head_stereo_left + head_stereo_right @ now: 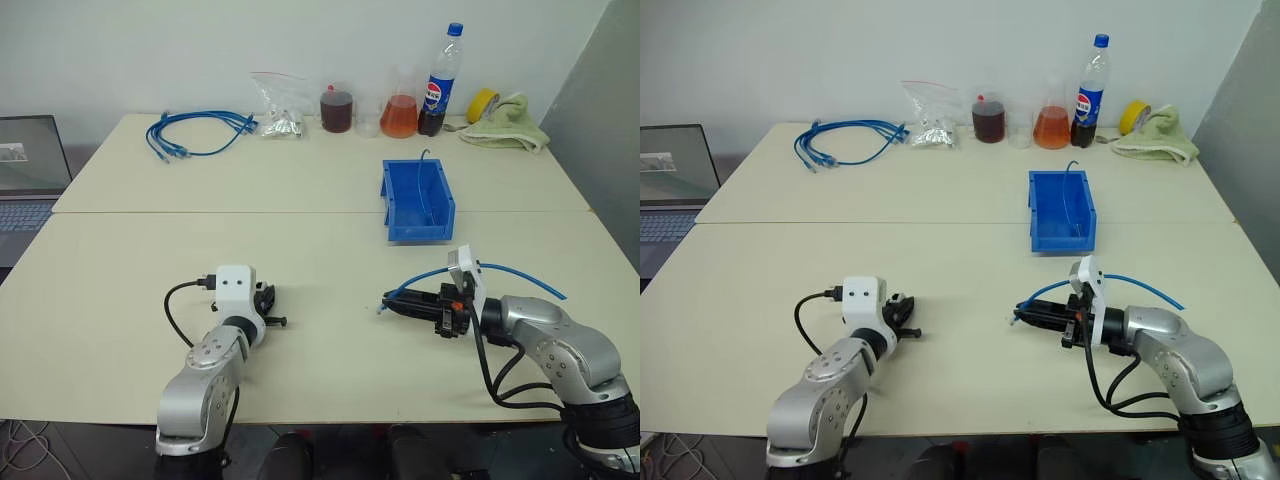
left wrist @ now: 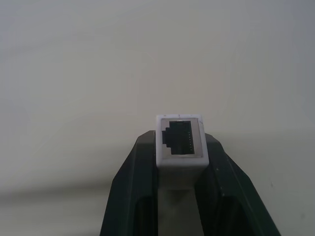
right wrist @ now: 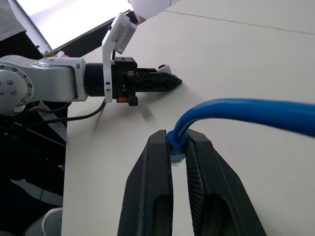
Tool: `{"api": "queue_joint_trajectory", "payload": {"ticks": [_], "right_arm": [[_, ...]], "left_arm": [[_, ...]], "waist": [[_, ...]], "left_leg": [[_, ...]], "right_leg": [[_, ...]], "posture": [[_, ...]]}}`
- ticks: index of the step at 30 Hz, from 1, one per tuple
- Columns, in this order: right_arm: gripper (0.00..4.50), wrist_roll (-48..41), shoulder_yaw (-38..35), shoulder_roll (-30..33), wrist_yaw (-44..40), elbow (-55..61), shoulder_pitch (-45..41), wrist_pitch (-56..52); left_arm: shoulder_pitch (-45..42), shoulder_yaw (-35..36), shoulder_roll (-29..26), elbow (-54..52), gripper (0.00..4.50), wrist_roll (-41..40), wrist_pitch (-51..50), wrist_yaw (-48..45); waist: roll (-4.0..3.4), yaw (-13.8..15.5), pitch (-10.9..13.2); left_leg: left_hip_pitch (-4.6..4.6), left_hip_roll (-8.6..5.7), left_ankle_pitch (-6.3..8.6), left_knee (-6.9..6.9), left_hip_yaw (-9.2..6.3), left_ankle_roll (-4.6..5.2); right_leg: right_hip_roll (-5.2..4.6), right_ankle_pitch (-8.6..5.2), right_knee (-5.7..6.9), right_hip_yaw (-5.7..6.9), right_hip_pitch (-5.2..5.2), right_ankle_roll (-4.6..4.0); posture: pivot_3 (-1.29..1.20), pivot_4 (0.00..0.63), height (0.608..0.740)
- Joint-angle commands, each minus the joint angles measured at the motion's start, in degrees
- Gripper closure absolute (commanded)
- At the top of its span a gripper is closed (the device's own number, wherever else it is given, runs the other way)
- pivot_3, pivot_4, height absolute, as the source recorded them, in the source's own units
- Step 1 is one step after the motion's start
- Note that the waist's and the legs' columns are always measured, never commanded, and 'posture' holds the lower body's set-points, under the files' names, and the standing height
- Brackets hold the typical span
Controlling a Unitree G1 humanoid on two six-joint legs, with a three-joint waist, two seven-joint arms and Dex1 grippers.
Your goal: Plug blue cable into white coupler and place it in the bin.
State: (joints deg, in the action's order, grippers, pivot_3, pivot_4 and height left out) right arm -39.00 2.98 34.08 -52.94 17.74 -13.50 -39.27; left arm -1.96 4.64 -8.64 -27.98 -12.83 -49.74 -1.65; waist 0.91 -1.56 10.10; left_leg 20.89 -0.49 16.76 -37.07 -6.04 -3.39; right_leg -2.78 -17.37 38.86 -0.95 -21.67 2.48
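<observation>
Head view: the right gripper [image 1: 385, 303] is clamping the cable's [image 1: 520, 274] plug end at seven o'clock from the bin [image 1: 417, 201]; nothing is plugged or binned yet. Left wrist view: the left gripper [image 2: 179, 147] is pinching the coupler [image 2: 179, 140], its socket facing outward. Right wrist view: both grippers are pointing different ways, well apart.

The table [image 1: 300, 260] is pale cream. At upper right of centre sits a bright blue bin [image 1: 417, 200]. A blue cable [image 3: 236, 110] runs between black fingers [image 3: 152, 182]. The small coupler [image 2: 179, 140] is white with a dark socket. At top left, blue cables [image 1: 195, 133].
</observation>
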Motion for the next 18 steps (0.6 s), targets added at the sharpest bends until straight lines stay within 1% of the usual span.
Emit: {"api": "queue_joint_trajectory", "payload": {"ticks": [1,6,18], "right_arm": [[4.39,-1.40,-1.31,0.57,-0.95,2.63,0.64,0.00],[4.39,-1.54,-0.69,0.17,-0.91,2.65,1.12,0.19],[4.39,-1.39,-0.56,-0.22,-0.63,2.98,0.78,0.08]], "left_arm": [[1.78,0.56,-1.27,-5.87,3.88,0.68,-2.35,0.63],[3.36,0.04,-1.16,-6.64,3.88,1.04,-2.41,0.64],[3.37,-0.16,-0.22,-0.47,3.88,1.07,1.46,-0.70]], "waist": [[0.01,0.03,0.00],[0.02,0.05,0.01],[0.02,0.10,0.01]], "left_leg": [[0.00,0.00,0.00,0.00,0.00,0.00],[0.00,0.00,0.00,0.00,0.00,0.00],[-0.05,0.00,0.00,-0.02,0.02,0.00]], "right_leg": [[0.00,0.00,0.00,0.00,0.00,0.00],[0.01,0.00,0.00,0.01,0.00,0.00],[0.01,0.00,-0.01,0.05,0.10,0.00]], "posture": [[0.00,0.150,0.740],[0.00,0.150,0.740],[0.00,0.150,0.740]]}}
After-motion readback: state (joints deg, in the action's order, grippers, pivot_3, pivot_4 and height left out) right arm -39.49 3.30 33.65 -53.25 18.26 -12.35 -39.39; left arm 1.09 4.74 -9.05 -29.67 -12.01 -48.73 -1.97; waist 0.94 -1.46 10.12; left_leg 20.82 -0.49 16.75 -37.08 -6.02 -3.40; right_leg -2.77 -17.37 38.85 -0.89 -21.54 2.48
